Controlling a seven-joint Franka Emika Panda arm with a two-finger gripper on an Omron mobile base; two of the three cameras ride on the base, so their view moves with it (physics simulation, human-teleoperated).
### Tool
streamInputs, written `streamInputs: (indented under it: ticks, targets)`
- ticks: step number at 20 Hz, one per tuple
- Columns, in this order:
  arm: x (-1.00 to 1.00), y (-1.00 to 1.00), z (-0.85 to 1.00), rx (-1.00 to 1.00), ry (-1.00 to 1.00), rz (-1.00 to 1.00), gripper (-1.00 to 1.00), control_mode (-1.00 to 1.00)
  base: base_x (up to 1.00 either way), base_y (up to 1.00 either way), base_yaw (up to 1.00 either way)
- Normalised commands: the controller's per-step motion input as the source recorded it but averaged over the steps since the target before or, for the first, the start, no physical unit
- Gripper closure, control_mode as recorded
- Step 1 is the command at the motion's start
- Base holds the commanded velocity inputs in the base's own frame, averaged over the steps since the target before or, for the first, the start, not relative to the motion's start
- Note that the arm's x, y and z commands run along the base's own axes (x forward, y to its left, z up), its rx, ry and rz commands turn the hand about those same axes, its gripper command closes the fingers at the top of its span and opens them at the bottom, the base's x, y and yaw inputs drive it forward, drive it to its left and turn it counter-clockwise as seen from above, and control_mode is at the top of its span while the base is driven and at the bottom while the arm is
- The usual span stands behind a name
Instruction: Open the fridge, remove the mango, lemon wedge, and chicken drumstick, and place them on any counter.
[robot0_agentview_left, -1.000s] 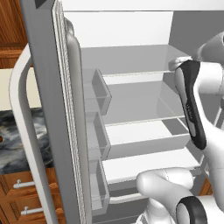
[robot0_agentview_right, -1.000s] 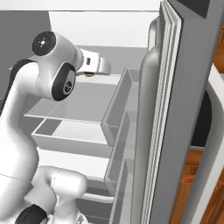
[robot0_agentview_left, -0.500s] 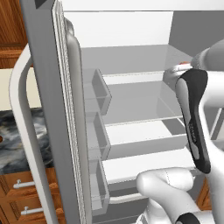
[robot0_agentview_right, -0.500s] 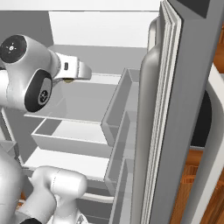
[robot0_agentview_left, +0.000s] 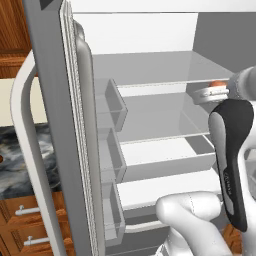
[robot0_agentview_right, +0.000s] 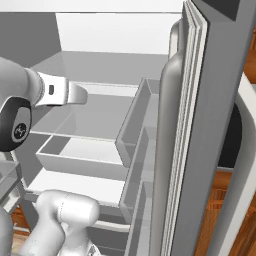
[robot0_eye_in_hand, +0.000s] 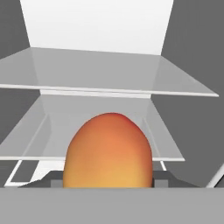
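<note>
We see the round orange-yellow mango (robot0_eye_in_hand: 109, 151) sitting right in front of the hand camera, low and central, pressed between the two dark finger tips of the two-finger gripper (robot0_eye_in_hand: 109, 180) whose pads (robot0_eye_in_hand: 161, 176) show just beside its lower flanks; the jaws are closed on the fruit, held apart by its width. Beyond the mango, ahead of the gripper, lie two clear glass shelves (robot0_eye_in_hand: 105, 72) of the tall grey French-door fridge (robot0_agentview_left: 55, 100), one above the other, with the white back wall behind them; below the lower shelf a white drawer rim shows to the gripper's lower left.

In the left base view a sliver of orange mango (robot0_agentview_left: 217, 84) peeks over the white hand at the right, level with the upper shelf; the open left door with its grey door bins (robot0_agentview_left: 114, 102) stands well to the gripper's left, and the black marbled stone counter (robot0_agentview_left: 15, 160) lies further left still, past that door; in the right base view the white wrist reaches from the left toward the fridge interior, with the open right door (robot0_agentview_right: 200, 125) well to its right.
</note>
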Motion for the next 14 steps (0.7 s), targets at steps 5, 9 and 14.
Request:
streamInputs:
  ticks: [5, 9, 14]
  targets:
    - [-0.43, 0.0, 0.0, 0.0, 0.0, 0.0, 1.0, -1.0, 0.0, 0.0, 0.0]
    - [0.0, 0.0, 0.0, 0.0, 0.0, 0.0, 1.0, -1.0, 0.0, 0.0, 0.0]
    - [0.0, 0.0, 0.0, 0.0, 0.0, 0.0, 1.0, 1.0, -0.02, 0.0, 0.0]
